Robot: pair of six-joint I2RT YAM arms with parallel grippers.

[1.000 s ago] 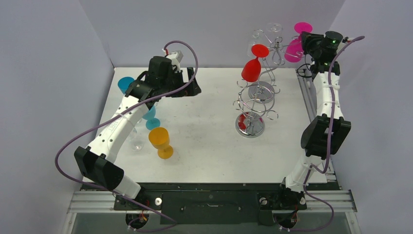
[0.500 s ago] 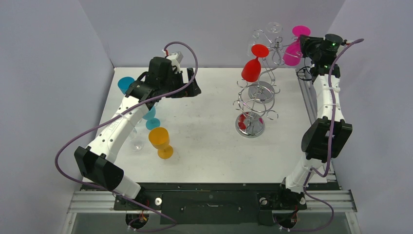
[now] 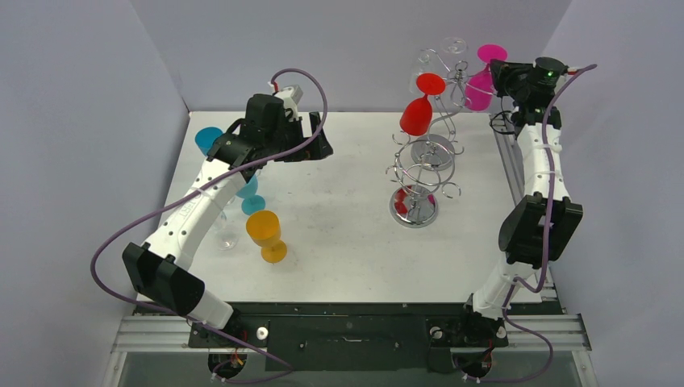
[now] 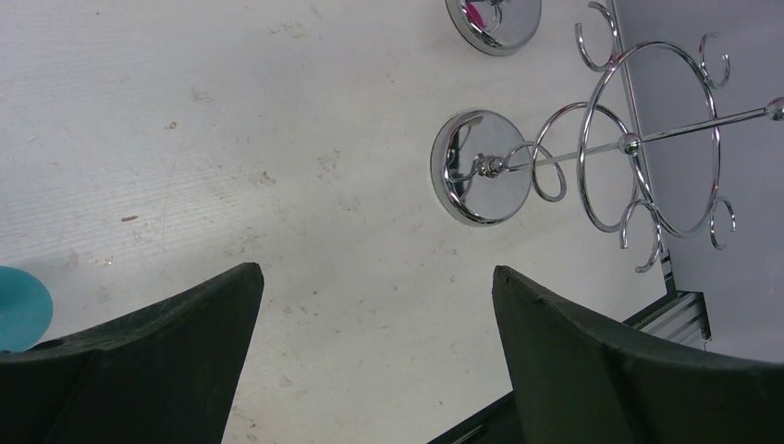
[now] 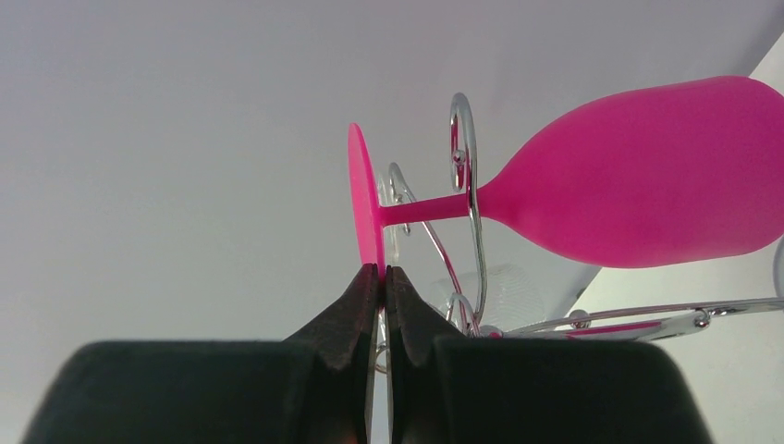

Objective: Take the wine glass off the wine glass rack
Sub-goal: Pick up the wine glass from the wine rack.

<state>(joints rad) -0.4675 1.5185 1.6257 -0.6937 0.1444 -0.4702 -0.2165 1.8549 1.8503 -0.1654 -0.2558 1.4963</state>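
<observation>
A pink wine glass [image 3: 481, 84] hangs upside down from the top right hook of the chrome wine glass rack [image 3: 426, 155]. In the right wrist view its stem passes through a wire loop of the rack [image 5: 478, 242], with the pink wine glass bowl [image 5: 647, 176] to the right. My right gripper [image 3: 502, 69] is high at the back right. Its jaws [image 5: 383, 270] are pinched on the edge of the glass's flat foot. My left gripper [image 3: 321, 147] hovers over the table's back left, open and empty [image 4: 374, 270].
A red glass [image 3: 416, 114] and a clear glass [image 3: 453, 45] also hang on the rack. On the table's left stand an orange glass [image 3: 265, 234], two teal glasses [image 3: 208, 138] [image 3: 252, 200] and a clear glass [image 3: 227, 239]. Walls close in on three sides.
My right gripper and the pink glass have shifted slightly left and down in the top view. The left arm has not moved.
</observation>
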